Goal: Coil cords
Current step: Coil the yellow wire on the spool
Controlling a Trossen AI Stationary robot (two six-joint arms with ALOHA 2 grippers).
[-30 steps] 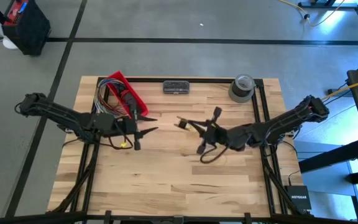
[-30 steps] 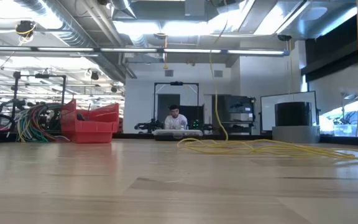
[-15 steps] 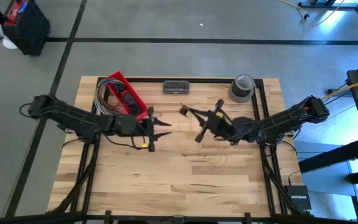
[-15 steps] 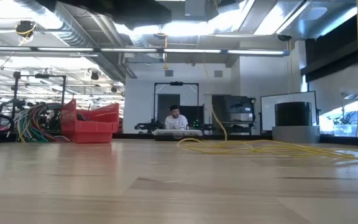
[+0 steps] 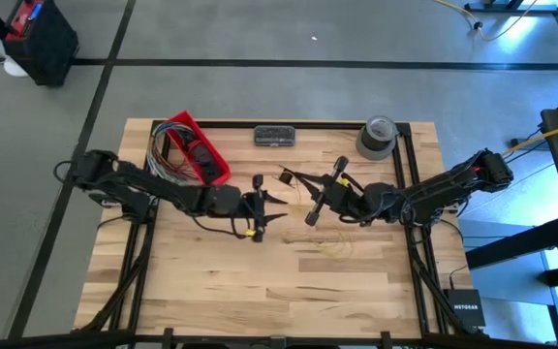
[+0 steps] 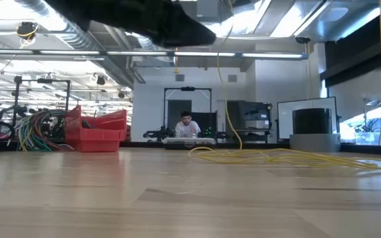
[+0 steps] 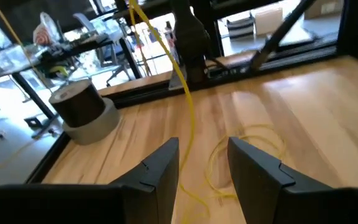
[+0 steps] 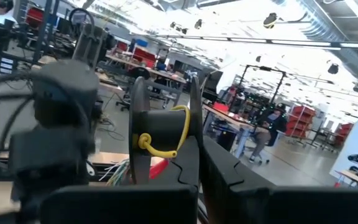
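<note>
A thin yellow cord lies in loose loops on the wood [image 7: 247,143], right of the table's middle [image 5: 332,242], and shows low across the table in the low view [image 6: 276,157]. One strand [image 7: 188,118] rises off the table toward a small black spool [image 8: 160,134]. My right gripper [image 5: 294,179] holds that spool above the table's middle. My left gripper [image 5: 277,205] is open just left of it. Its fingers [image 7: 157,171] stand on either side of the rising strand; whether they touch it I cannot tell. My right gripper pinches one flange of the black spool [image 8: 194,134] between its two fingers, at the flange's rim. The spool is lifted clear of the table. The yellow cord's end [image 8: 146,143] is hooked at the spool's hub and the cord curves round it.
A red bin [image 5: 201,145] with a bundle of multicoloured wires [image 5: 166,153] stands at the far left. A dark flat case [image 5: 274,136] and a grey tape roll [image 5: 378,136] stand along the far edge. A person [image 6: 187,125] sits far off in the room.
My left gripper has gone toward the table's right edge, up close to my right gripper, and stays open. My right gripper has gone a little toward the far edge and turned, carrying the spool. The strand rising from the loops has shifted with it.
</note>
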